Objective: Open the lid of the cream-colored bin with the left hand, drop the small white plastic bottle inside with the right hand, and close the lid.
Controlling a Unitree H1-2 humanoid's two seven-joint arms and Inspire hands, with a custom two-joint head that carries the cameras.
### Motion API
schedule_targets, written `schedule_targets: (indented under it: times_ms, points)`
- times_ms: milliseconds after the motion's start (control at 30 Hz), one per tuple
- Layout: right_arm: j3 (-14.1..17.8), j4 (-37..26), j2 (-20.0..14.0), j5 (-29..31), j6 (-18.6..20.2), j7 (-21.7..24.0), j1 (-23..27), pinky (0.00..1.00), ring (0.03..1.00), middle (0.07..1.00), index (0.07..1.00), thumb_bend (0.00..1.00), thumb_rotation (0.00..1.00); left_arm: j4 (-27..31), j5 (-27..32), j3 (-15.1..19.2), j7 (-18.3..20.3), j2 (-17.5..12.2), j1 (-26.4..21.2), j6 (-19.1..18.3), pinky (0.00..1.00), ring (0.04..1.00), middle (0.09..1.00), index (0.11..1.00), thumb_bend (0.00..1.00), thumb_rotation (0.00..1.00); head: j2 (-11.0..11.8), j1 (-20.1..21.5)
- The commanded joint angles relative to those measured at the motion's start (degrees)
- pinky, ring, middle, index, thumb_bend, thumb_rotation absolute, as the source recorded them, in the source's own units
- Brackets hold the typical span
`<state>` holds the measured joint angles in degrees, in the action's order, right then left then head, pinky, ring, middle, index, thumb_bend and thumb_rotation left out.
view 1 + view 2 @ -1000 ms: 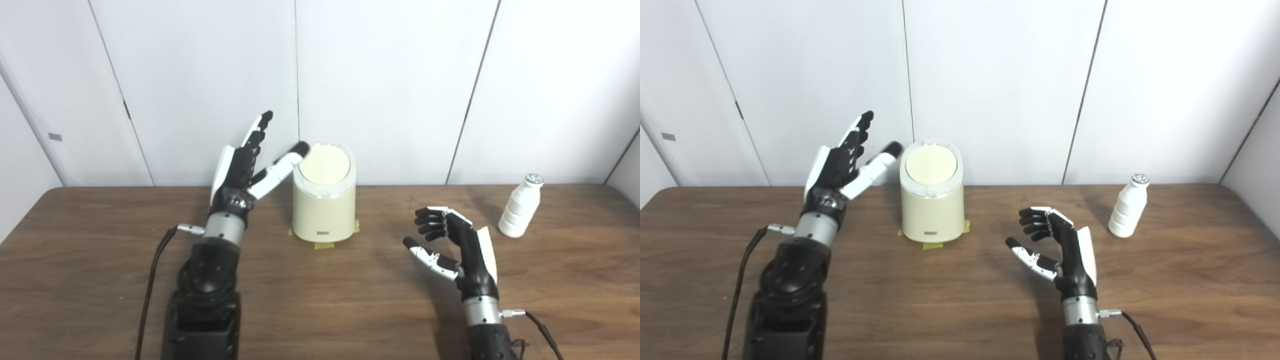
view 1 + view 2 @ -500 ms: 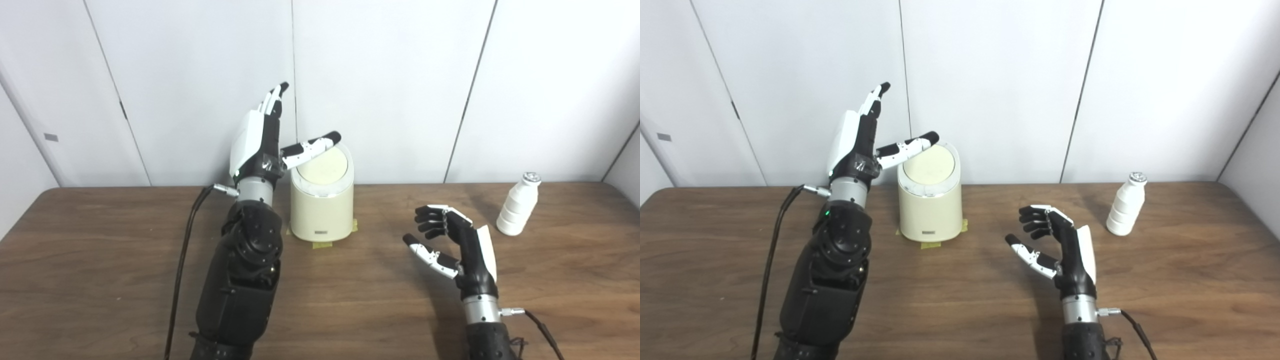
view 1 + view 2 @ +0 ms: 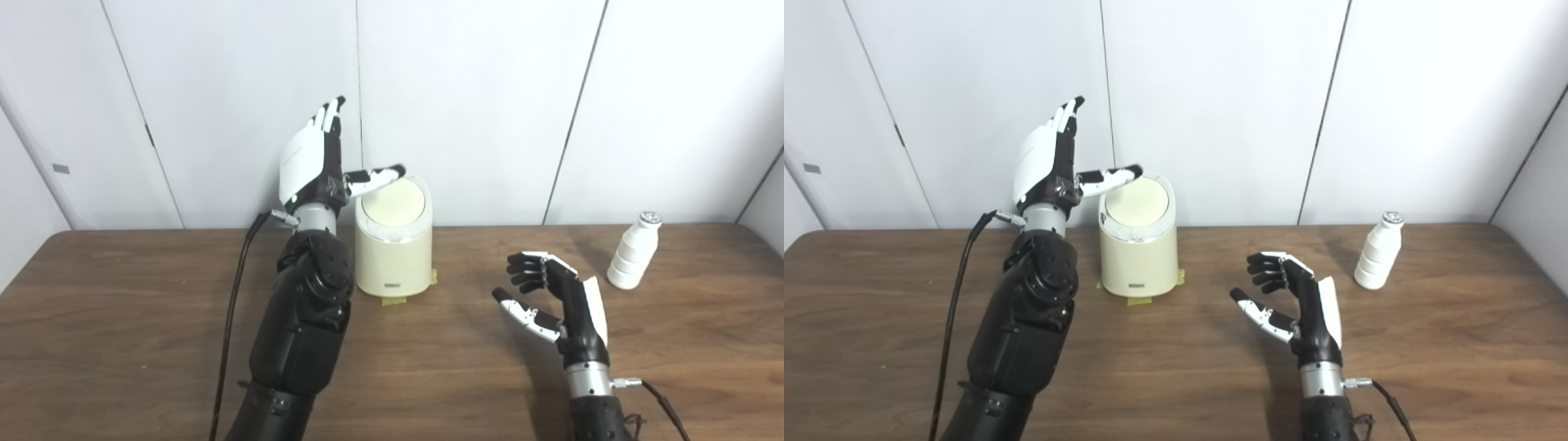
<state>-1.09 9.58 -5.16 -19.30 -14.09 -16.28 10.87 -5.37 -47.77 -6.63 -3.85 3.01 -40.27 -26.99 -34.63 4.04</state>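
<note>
Left eye view: left robot hand (image 3: 318,160) is raised beside the cream-colored bin (image 3: 393,245), fingers spread and pointing up, thumb (image 3: 376,177) stretched across to the rear edge of the lid (image 3: 392,202). Lid is down. Thumb tip looks to be on or just over the rim; cannot tell contact from here. Right robot hand (image 3: 554,294) rests low over the counter (image 3: 429,367), fingers loosely curled, thumb apart, holding nothing. Small white plastic bottle (image 3: 634,251) stands upright, beyond and to the outer side of the right robot hand, well apart from it.

Step in hand, as I judge it: opening the lid. To do it well, press the thumb down on the rear edge so the lid tips, keep the fingers clear of its swing, and don't shove the bin sideways. It seems taped down at its base, so it should stay put.

Right eye view: same layout. Left robot hand (image 3: 1048,160) spread, thumb over the back of the lid (image 3: 1137,202); bin (image 3: 1139,248) just beside the left forearm. Right robot hand (image 3: 1298,300) half-curled, empty; bottle (image 3: 1377,251) untouched.

Change from earlier frames: left arm has come forward and in to the bin's side, the thumb now reaching over the lid and dropped slightly closer to it. Right robot hand and bottle unchanged, lid not yet open.
</note>
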Motion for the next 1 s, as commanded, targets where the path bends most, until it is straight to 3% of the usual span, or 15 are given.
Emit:
schedule_targets:
  times_ms: [0,533,967]
  points:
    - [-0.04,1.59,-0.35,-0.78,-1.12,-0.29,-2.66,0.48,0.554,0.588,0.593,0.35,0.14,0.17,-2.16,0.19,-1.29,-0.21,-2.74,0.09,1.00,1.000,1.000,1.000,0.81,0.17,-0.01,0.05]
    - [-0.08,1.47,-0.12,-0.64,-1.28,-0.34,-2.73,0.48,0.554,0.589,0.588,0.35,0.13,-2.16,-2.04,-2.17,-3.72,-1.96,-2.03,0.32,1.00,1.000,1.000,1.000,0.83,0.15,-0.26,0.45]
    - [-0.42,1.25,-0.06,-1.27,-1.00,-0.39,-2.81,0.48,0.551,0.584,0.590,0.35,0.13,-8.28,-0.67,-3.34,-8.72,-2.08,-3.12,1.46,1.00,1.000,1.000,1.000,0.87,0.20,-0.35,0.91]
